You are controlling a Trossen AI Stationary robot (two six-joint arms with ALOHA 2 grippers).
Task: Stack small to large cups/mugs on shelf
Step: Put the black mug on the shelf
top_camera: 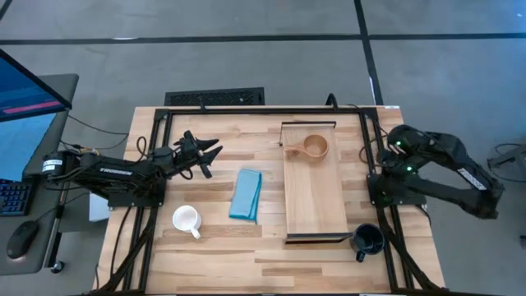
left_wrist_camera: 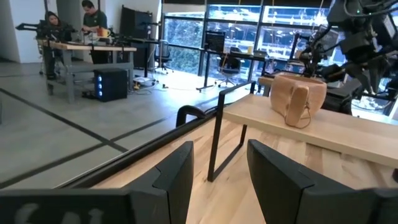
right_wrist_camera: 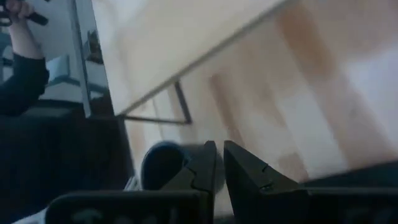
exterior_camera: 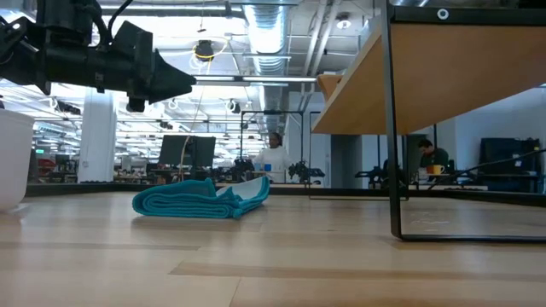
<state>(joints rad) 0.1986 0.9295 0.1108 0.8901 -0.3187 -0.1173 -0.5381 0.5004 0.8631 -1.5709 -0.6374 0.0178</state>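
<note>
- Cups first: the small wooden cup (top_camera: pixel 316 147) stands alone on the shelf (top_camera: pixel 314 201), at its far end, handle pointing toward my left side; my left wrist view shows it upright on the board (left_wrist_camera: pixel 298 98).
- White mug (top_camera: pixel 186 219) stands on the table (top_camera: pixel 214 263) near the front-left, well apart from the shelf — its handle points toward the front edge.
- Dark navy mug (top_camera: pixel 366 239) stands on the table just beside the shelf's near right corner, off the board.
- Between the white mug and the shelf lies a folded blue cloth (top_camera: pixel 246 195), not touching either.
- My left gripper (top_camera: pixel 207 150) hovers above the table left of the shelf's far end, fingers (left_wrist_camera: pixel 174 177) spread apart with nothing between them.
- My right gripper (right_wrist_camera: pixel 219 163) is up by the table's right edge, looking down on the navy mug (right_wrist_camera: pixel 163 163); its fingers stand nearly together, a narrow gap between them — empty.
</note>
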